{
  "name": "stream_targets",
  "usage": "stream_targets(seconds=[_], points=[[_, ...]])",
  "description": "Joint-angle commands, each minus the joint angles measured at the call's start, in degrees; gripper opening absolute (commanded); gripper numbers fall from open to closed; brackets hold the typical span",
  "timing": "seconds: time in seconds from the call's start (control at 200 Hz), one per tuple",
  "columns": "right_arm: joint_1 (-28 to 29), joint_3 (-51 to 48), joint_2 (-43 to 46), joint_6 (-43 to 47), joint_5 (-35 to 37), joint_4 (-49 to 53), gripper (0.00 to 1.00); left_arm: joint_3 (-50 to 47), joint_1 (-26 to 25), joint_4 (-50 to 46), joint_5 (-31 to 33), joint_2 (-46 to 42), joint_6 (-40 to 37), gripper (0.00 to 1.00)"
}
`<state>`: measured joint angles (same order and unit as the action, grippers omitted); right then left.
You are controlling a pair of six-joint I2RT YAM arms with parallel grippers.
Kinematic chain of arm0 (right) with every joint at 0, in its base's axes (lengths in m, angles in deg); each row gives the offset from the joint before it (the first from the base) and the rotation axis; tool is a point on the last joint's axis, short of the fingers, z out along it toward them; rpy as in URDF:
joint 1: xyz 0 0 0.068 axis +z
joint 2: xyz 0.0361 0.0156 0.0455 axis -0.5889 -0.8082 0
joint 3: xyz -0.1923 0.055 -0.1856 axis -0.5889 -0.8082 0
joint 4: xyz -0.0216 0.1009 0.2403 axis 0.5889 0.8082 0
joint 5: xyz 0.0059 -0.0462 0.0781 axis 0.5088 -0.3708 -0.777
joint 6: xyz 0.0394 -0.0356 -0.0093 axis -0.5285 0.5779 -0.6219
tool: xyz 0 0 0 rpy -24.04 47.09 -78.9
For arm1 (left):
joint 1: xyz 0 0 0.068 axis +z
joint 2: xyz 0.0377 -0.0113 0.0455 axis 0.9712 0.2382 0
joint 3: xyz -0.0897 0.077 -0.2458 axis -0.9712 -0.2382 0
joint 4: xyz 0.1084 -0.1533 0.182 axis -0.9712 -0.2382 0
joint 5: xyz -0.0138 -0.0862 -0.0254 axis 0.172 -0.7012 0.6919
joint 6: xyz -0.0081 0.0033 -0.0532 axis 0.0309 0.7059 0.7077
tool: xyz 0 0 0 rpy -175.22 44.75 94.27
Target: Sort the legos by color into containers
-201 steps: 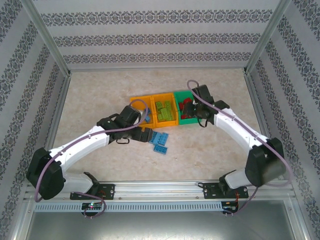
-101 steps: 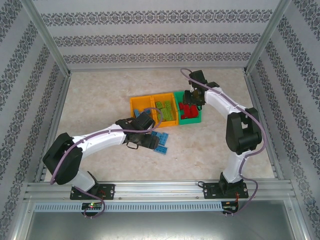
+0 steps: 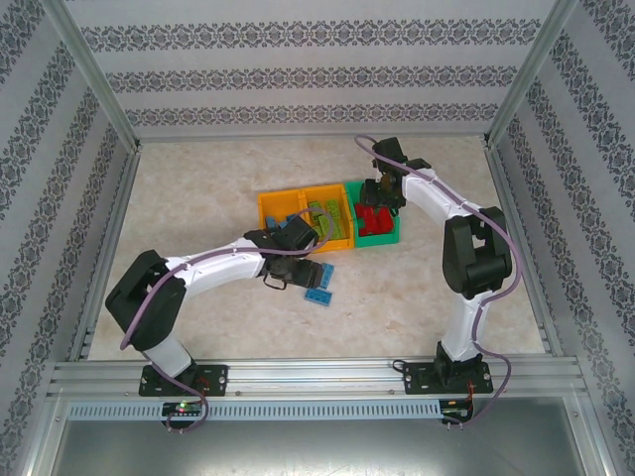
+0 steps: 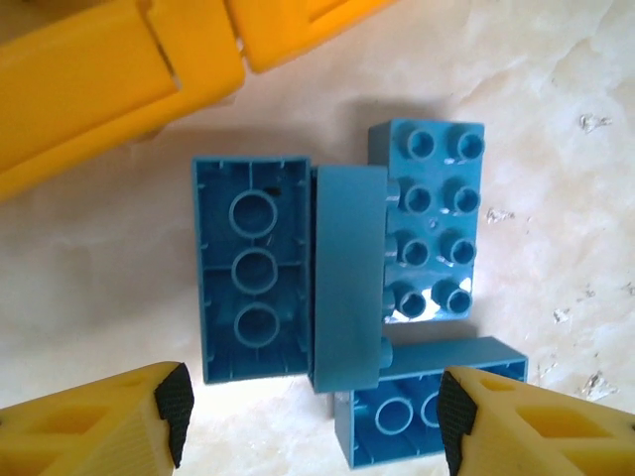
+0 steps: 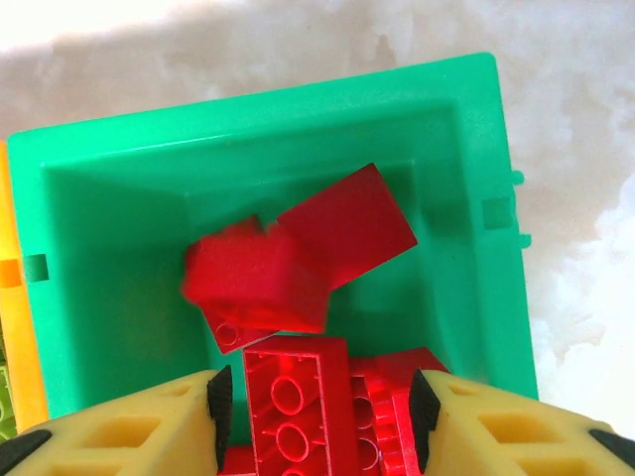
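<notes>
Two pincers apart over sorted and unsorted bricks

Left pincer [image 4: 313,416] stands partly spread, its black-tipped fingers [image 4: 174,407] apart and gripping nothing. Four blue legos [image 4: 347,288] lie in a tight cluster on the surface [image 4: 99,288], right under it and just ahead of it. The near end of a brick standing on its edge sits between the fingers. Touching that brick on one side is a brick with its hollow underside up, and on the other side is a studs-up brick. A fourth brick, also hollow side up, lies right by one fingertip; whether the two touch I cannot tell. Farther ahead of the pincer, past the cluster, the corners of two orange bins [image 4: 89,89] meet side by side.

Right pincer [image 5: 320,402] is likewise partly spread and holds nothing. It hangs over the green bin [image 5: 268,109], which holds the red legos [image 5: 298,407]. One of them lies hollow side up directly between the fingers, with more red bricks beside it. Just ahead of the pincer one red brick is blurred, and a smooth-faced one leans tilted behind it. Outside the bin walls is the pale surface.

Between the two pincers, the middle orange bin [image 3: 335,242] holds lime green legos [image 3: 322,216].
</notes>
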<state>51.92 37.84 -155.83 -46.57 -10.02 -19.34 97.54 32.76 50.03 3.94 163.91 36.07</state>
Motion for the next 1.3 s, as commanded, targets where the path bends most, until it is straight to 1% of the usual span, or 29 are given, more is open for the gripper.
stream_targets(seconds=[0.0, 0.205, 0.435, 0.595, 0.659, 0.804, 0.949, 1.244, 1.294], points=[[-0.7, 1.1, -0.5, 0.4, 0.9, 1.1, 0.54, 2.0, -1.1, 0.7, -0.4, 1.6, 0.0, 0.67], [-0.7, -1.1, 2.8, -0.6, 0.5, -0.5, 0.58, 3.8, -1.8, 0.6, -0.6, 4.1, 0.1, 0.66], [-0.7, -2.6, 5.2, -0.8, 0.2, -0.9, 0.61, 6.8, -2.8, -1.0, -0.3, 7.7, 0.1, 0.61], [-0.9, -3.2, 5.8, -1.1, 0.1, -0.9, 0.62, 7.4, -3.0, -3.1, 1.6, 9.2, 0.5, 0.49], [-0.8, -3.5, 6.1, -1.1, 0.2, -1.1, 0.62, 6.9, -3.0, -3.6, 2.3, 9.1, 0.8, 0.46], [-1.0, -3.7, 6.5, -1.1, 0.2, -1.1, 0.62, 5.7, -3.0, -4.0, 3.0, 8.2, 1.3, 0.34], [-1.0, -4.0, 6.9, -1.1, 0.2, -1.1, 0.62, 3.7, -3.0, -5.2, 4.2, 6.2, 2.1, 0.27], [-1.1, -5.1, 7.4, -1.0, -0.1, -1.3, 0.63, -3.5, -2.9, -9.3, 9.3, -0.9, 4.7, 0.27], [-1.1, -5.2, 7.4, -1.2, -0.3, -1.4, 0.63, -4.5, -2.9, -9.9, 10.0, -2.0, 5.1, 0.28]])
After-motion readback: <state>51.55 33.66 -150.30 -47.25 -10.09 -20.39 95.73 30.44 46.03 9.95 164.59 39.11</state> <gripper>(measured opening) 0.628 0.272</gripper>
